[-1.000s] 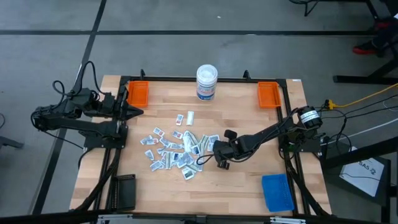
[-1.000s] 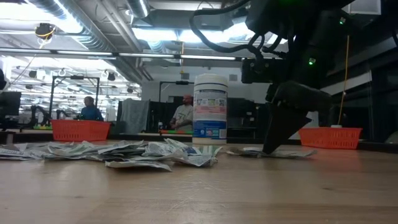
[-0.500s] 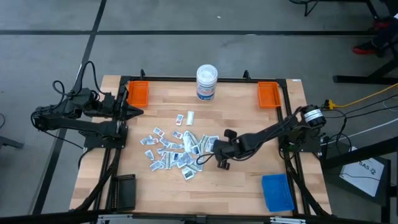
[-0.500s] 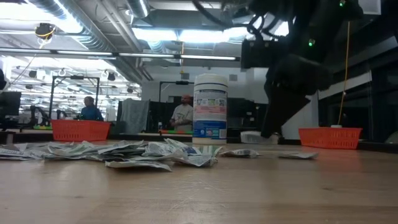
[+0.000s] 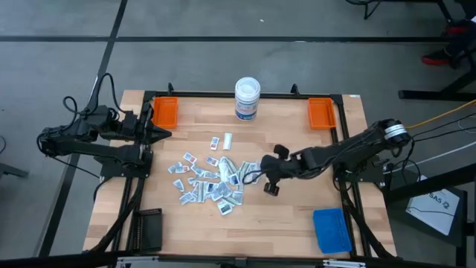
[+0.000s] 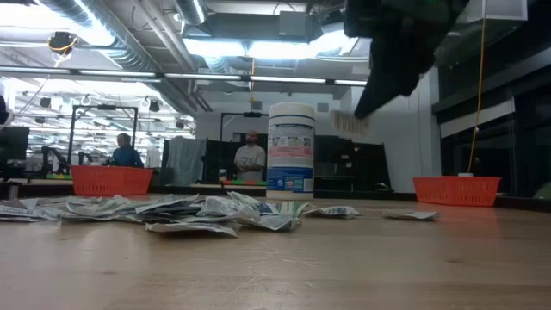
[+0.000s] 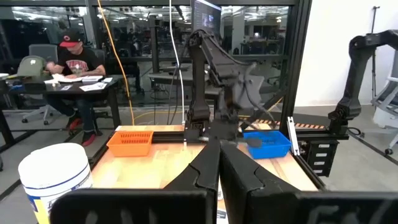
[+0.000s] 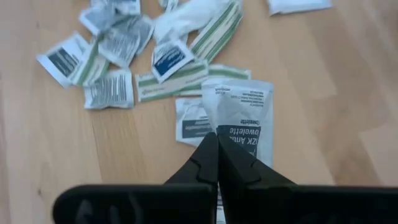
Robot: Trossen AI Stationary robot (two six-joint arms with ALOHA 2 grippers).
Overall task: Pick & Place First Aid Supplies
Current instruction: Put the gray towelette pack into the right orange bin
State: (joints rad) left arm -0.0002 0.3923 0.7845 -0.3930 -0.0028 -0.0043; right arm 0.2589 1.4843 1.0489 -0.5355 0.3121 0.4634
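The right pincer (image 8: 217, 146), closed on one packet's (image 8: 241, 112) edge, holds it above the table (image 8: 323, 93); such thin, light, floppy paper likely wants an edge pinch.

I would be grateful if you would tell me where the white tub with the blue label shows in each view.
High view: white tub at the table's far edge, centre, between the orange trays.
Low view: tub upright at centre, behind the packets.
Left wrist view: tub at lower left.
Right wrist view: not in it.
Shared landmark: orange tray.
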